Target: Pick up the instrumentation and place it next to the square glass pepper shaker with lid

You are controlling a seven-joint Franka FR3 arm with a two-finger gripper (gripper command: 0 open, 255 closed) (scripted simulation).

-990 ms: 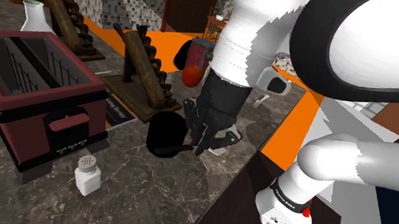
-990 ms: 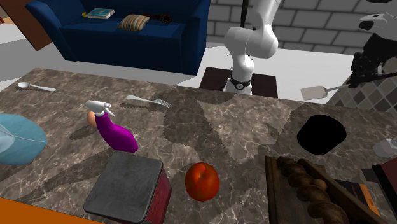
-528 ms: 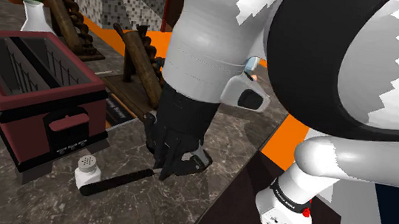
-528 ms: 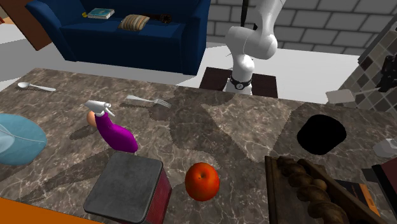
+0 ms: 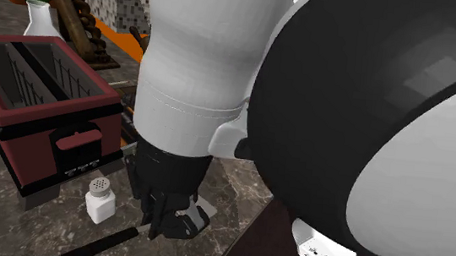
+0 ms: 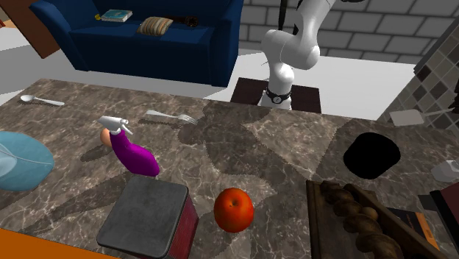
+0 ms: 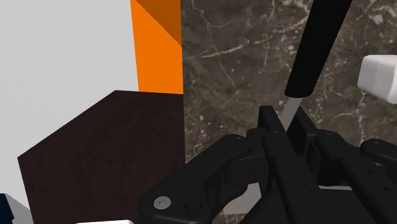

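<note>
One relation is deciding the coming move: how the spatula point(image 7: 313, 54) is lying with respect to the white lidded shaker point(image 5: 100, 200). The gripper point(image 5: 168, 226) is clamping the tool, its two black fingers point(image 7: 270, 126) pressing on the thin pale neck just where the black handle begins, so the handle is pointing straight out from the hand. In the shoulder view the gripper is hanging low over the dark marbled counter point(image 5: 5, 235), just to the right of the shaker. The handle is running from it toward the near left, passing the shaker on its near side without visibly touching it. The shaker is standing upright just in front of the dark red toaster point(image 5: 38, 102), on that toaster's near side. The spatula's long axis is therefore lying roughly across the front of the shaker rather than pointing at it. By my judgement the carry is nearly done, since the tool is already sitting beside its target, and what is remaining is a short lowering and a release. Whether the handle is already resting on the counter I cannot tell. The risk I am seeing is the long handle swinging toward the far side and knocking the light shaker over.
</note>
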